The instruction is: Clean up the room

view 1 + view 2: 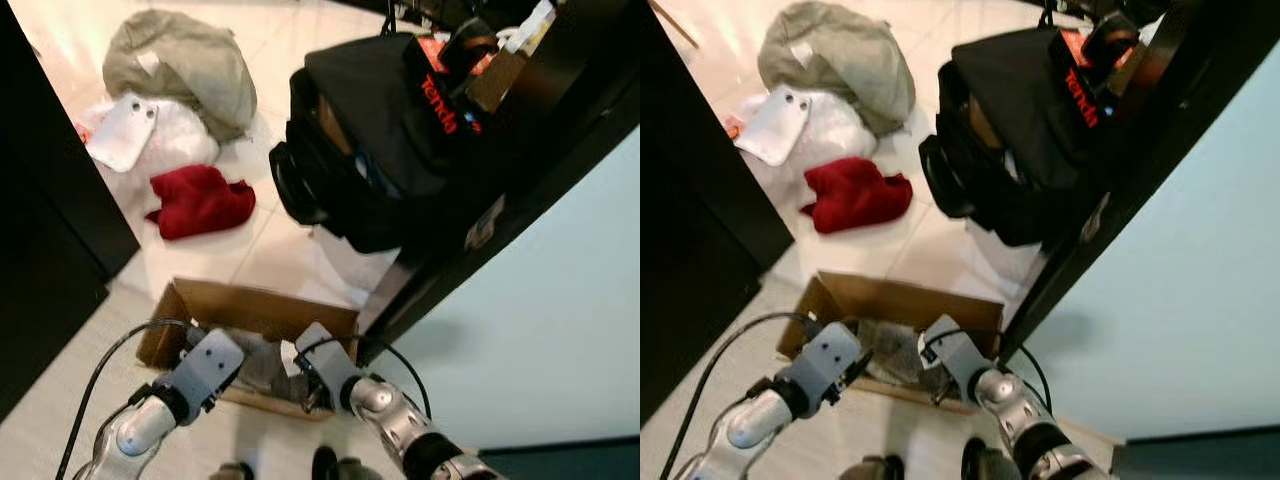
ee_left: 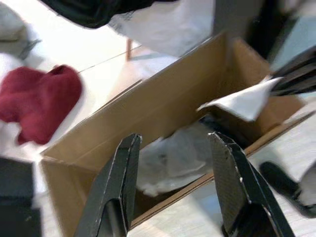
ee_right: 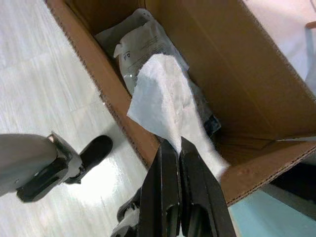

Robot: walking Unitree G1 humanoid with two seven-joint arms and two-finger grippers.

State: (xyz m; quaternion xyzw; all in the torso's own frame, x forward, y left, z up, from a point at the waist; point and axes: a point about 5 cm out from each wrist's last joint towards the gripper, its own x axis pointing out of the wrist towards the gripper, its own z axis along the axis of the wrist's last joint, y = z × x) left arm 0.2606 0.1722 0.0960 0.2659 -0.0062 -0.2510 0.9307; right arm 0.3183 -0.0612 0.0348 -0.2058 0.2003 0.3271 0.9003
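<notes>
A brown cardboard box (image 1: 262, 307) lies open on the pale floor just in front of me, with a clear plastic bag (image 3: 140, 44) and other scraps inside. My right gripper (image 3: 172, 148) hangs over the box's near right corner, shut on a white paper tissue (image 3: 165, 101) that droops into the box. My left gripper (image 2: 173, 148) hovers open over the box's left half, nothing between its fingers (image 2: 121, 173). The tissue (image 2: 244, 101) is also visible in the left wrist view.
On the tiles beyond the box lie a red cloth (image 1: 200, 200), a white plastic bag (image 1: 150, 135) and a grey-green bundle (image 1: 185, 65). A black bag (image 1: 370, 150) sits against dark furniture at right. A dark doorframe (image 1: 60, 180) stands at left.
</notes>
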